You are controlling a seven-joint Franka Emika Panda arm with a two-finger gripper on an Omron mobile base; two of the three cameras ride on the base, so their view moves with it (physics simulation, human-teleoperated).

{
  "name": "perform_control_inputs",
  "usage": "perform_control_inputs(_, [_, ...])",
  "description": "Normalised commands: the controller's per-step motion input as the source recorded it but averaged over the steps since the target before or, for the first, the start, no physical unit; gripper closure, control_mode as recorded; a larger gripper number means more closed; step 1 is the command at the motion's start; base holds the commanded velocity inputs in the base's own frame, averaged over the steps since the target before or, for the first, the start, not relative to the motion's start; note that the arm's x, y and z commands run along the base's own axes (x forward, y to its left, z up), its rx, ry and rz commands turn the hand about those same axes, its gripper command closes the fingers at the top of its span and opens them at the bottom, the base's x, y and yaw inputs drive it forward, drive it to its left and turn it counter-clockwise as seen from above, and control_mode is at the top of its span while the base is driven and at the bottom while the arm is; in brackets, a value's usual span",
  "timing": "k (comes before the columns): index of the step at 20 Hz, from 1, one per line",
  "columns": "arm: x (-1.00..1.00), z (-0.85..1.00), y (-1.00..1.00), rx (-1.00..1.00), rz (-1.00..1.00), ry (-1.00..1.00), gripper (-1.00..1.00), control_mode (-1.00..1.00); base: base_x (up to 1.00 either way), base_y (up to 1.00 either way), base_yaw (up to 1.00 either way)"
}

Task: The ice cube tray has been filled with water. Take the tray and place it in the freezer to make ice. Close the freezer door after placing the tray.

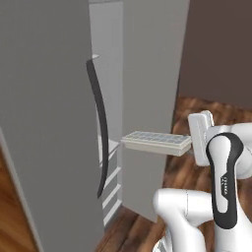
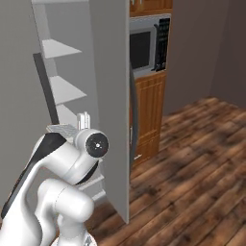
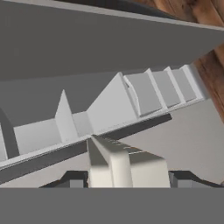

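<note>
Gripper (image 3: 127,177) pinches one end of the one ice cube tray (image 1: 156,142), holding it flat in the air. Its far end reaches the gap between two grey doors, the freezer door (image 1: 44,123) and the fridge door (image 1: 150,88). White shelves (image 2: 60,48) show inside the freezer (image 2: 67,86).

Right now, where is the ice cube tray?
In the left base view, the ice cube tray is held level in the gripper, its far end at the open freezer.
</note>
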Motion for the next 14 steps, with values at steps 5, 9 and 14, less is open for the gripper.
perform_control_inputs(5, [0.00,0.00,0.00,0.00,0.00,0.00,1.00,1.00,0.66,0.00,-0.04])
perform_control_inputs(9, [0.00,0.00,0.00,0.00,0.00,0.00,1.00,1.00,0.72,0.02,0.00])
perform_control_inputs(14, [0.00,0.00,0.00,0.00,0.00,0.00,1.00,1.00,0.62,0.10,0.00])
